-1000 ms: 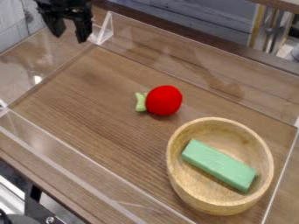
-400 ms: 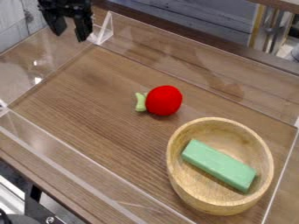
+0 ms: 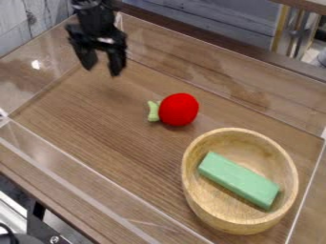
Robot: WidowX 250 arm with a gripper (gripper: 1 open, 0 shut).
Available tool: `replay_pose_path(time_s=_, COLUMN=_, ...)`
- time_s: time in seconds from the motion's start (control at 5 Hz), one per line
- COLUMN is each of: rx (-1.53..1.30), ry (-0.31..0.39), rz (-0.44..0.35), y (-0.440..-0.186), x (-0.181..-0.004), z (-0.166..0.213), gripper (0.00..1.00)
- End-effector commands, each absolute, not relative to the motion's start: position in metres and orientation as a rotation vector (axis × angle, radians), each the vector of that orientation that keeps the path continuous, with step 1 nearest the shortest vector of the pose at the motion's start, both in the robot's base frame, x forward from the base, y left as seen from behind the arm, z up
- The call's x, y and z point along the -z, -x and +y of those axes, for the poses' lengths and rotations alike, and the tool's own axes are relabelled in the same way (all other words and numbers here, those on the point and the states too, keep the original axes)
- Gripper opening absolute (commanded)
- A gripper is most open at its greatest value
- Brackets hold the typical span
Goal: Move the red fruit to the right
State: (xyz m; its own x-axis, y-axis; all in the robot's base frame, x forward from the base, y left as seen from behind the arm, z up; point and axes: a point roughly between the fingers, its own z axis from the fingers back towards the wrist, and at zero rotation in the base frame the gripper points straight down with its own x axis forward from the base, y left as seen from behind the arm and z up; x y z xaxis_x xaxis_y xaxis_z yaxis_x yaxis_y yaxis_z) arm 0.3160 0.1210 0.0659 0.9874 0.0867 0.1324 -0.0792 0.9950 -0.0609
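Observation:
The red fruit [image 3: 180,109] is a small round bright red ball with a light green leafy stub on its left side. It lies on the wooden table near the middle. My gripper [image 3: 101,67] hangs above the table to the upper left of the fruit, well apart from it. Its two dark fingers [image 3: 87,59] point down with a gap between them and hold nothing.
A wooden bowl [image 3: 227,218] sits at the front right, with a green rectangular block [image 3: 237,180] lying inside it. Clear plastic walls [image 3: 38,164] border the table on the left, front and right sides.
The gripper has moved from the far back left corner rightwards and nearer to the fruit, and it sits lower. The fruit and bowl have not moved.

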Motion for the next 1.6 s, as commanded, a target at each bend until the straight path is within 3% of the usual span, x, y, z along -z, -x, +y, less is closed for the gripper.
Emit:
replay_pose_path(time_s=0.0, rx=-0.040, ry=0.051, rz=-0.212, y=-0.327, x=-0.082, z=0.084, gripper=1.00)
replay_pose_path(time_s=0.2, rx=-0.017, ry=0.063, rz=-0.217, y=-0.314, x=-0.082, z=0.061, gripper=1.00)
replay_pose_path(time_s=0.4, rx=-0.003, ry=0.073, rz=-0.219, y=-0.304, x=-0.079, z=0.050, gripper=0.00)
replay_pose_path(time_s=0.6, rx=0.026, ry=0.077, rz=-0.222, y=-0.301, x=-0.067, z=0.041, gripper=1.00)
replay_pose_path(time_s=1.2, rx=0.020, ry=0.077, rz=-0.239, y=-0.318, x=-0.051, z=0.018, gripper=1.00)
replay_pose_path(time_s=1.4, rx=-0.015, ry=0.079, rz=-0.252, y=-0.326, x=-0.056, z=0.021, gripper=1.00)
